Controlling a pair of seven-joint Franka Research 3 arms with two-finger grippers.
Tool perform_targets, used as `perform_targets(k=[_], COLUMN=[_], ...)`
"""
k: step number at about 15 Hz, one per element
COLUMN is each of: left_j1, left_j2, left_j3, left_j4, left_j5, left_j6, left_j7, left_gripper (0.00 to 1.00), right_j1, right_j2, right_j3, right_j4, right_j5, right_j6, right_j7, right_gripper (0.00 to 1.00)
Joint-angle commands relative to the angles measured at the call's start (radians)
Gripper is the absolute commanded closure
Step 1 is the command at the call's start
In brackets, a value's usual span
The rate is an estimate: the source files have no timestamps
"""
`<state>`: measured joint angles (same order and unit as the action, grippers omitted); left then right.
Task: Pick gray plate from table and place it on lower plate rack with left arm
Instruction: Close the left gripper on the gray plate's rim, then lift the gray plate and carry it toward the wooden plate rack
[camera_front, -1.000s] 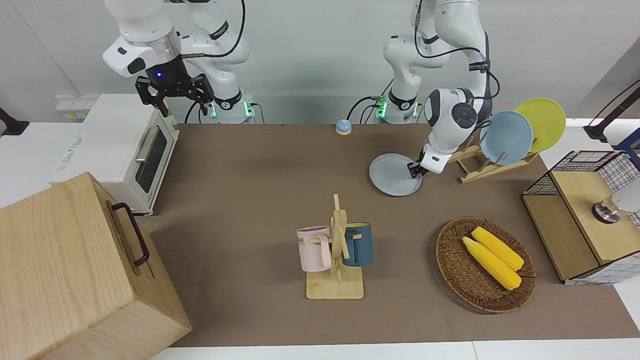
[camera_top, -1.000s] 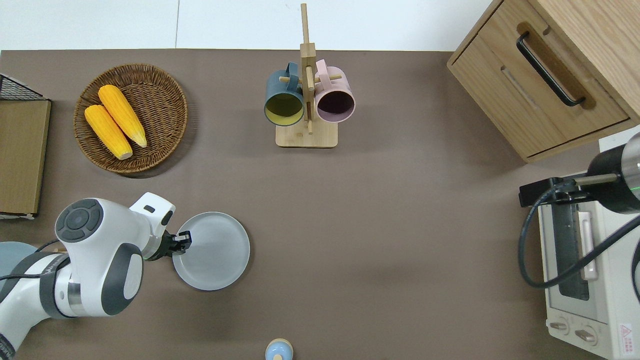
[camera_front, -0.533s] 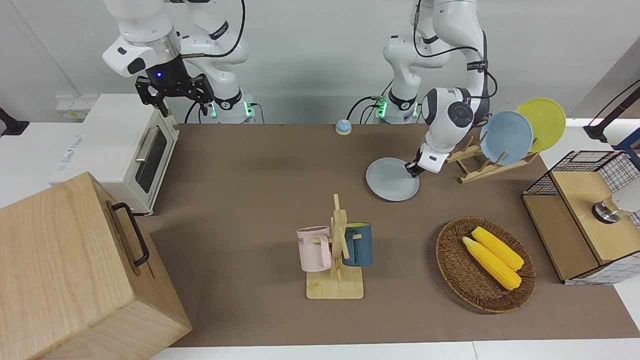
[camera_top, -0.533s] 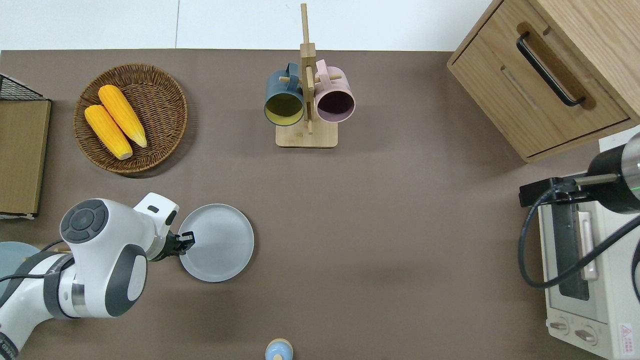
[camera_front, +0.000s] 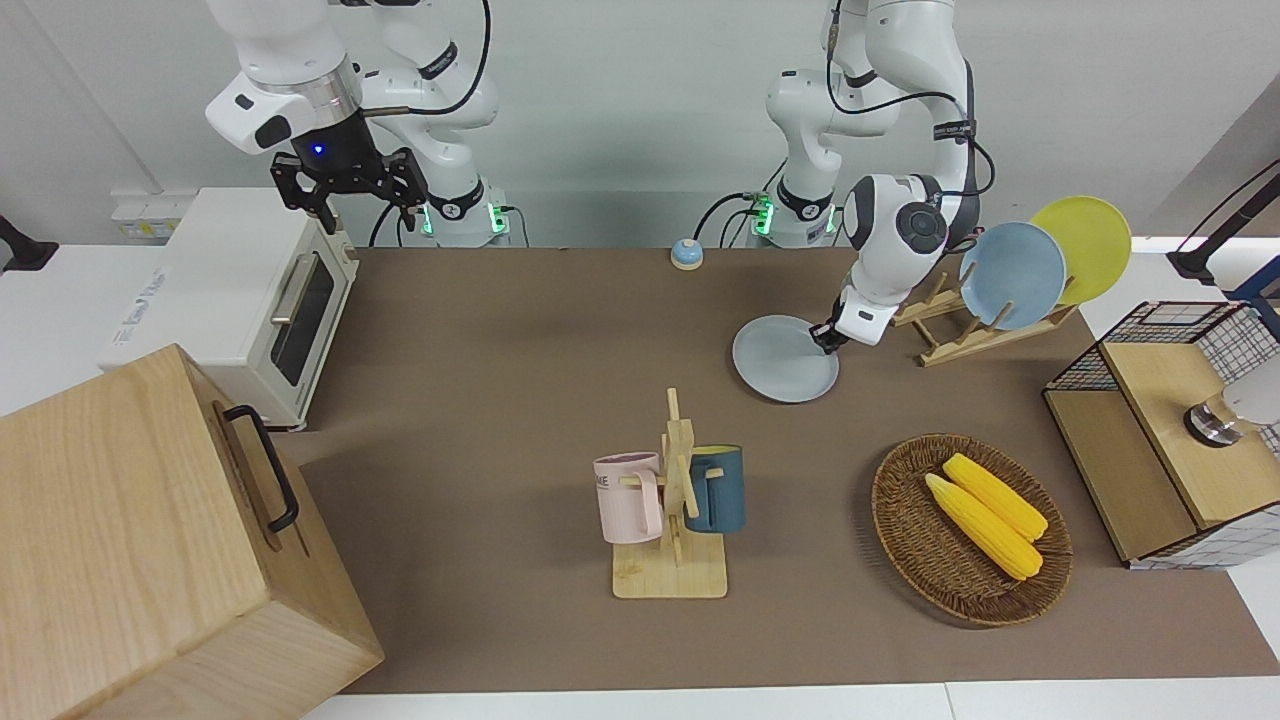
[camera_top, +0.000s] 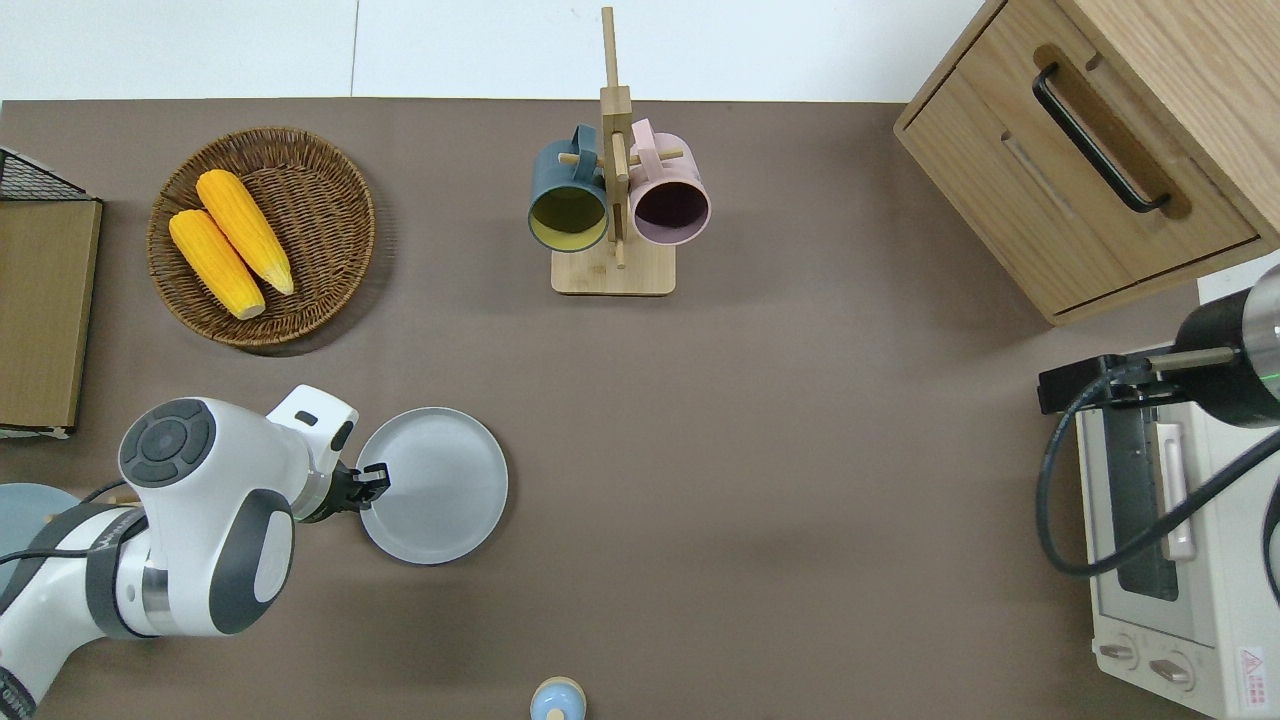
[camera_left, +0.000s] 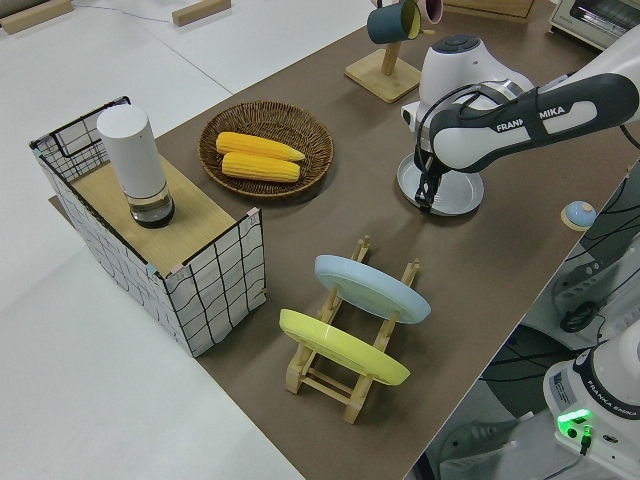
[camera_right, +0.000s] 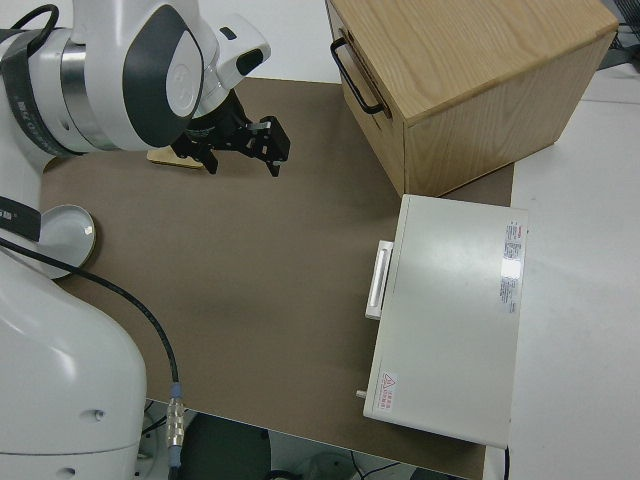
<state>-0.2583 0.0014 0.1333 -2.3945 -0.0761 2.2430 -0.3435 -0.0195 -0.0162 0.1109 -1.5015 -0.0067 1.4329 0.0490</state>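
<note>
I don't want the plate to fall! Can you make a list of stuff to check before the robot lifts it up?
1. Left gripper at the rim of the gray plate: ok.
2. Jaws squeezed tight on the rim: cannot tell.
3. Plate resting on the table: ok.
4. Lower plate rack has a free slot near the blue plate and yellow plate: ok.
5. Right arm parked: ok.

Gray plate (camera_top: 440, 487): round, low rim, touched at its edge by the left hand (camera_top: 366, 485), slightly tilted. Lower plate rack (camera_front: 975, 333): light wood, holding blue and yellow plates.
</note>
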Motion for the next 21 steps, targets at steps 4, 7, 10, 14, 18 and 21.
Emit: perform_targets(k=[4, 7, 10, 14, 18, 21], left_j1=[-0.018, -0.013, -0.012, -0.006, -0.004, 0.004], left_j2=[-0.001, -0.009, -0.024, -0.034, -0.040, -0.043], left_j3=[0.002, 0.003, 0.003, 0.006, 0.019, 0.020], left_j4=[0.021, 0.109, 0.222, 0.337, 0.448, 0.497], left_j5=[-0.001, -0.001, -0.001, -0.002, 0.001, 0.006], left_j6=[-0.011, -0.153, -0.299, -0.419, -0.529, -0.566], left_j7=[0.009, 0.032, 0.020, 0.018, 0.026, 0.026], left_gripper=[1.00, 1.00, 1.00, 1.00, 1.00, 1.00], right_j1=[-0.025, -0.025, -0.025, -0.025, -0.025, -0.025], right_j2=[-0.002, -0.002, -0.002, -0.002, -0.002, -0.002], right_j3=[0.018, 0.018, 0.018, 0.018, 0.018, 0.018], right_j4=[0.007, 0.007, 0.007, 0.007, 0.007, 0.007], right_j5=[0.019, 0.019, 0.019, 0.019, 0.019, 0.019], right_j6=[-0.016, -0.016, -0.016, -0.016, -0.016, -0.016], right_j7=[0.009, 0.009, 0.009, 0.009, 0.009, 0.009], right_gripper=[0.011, 0.013, 0.013, 0.011, 0.011, 0.011])
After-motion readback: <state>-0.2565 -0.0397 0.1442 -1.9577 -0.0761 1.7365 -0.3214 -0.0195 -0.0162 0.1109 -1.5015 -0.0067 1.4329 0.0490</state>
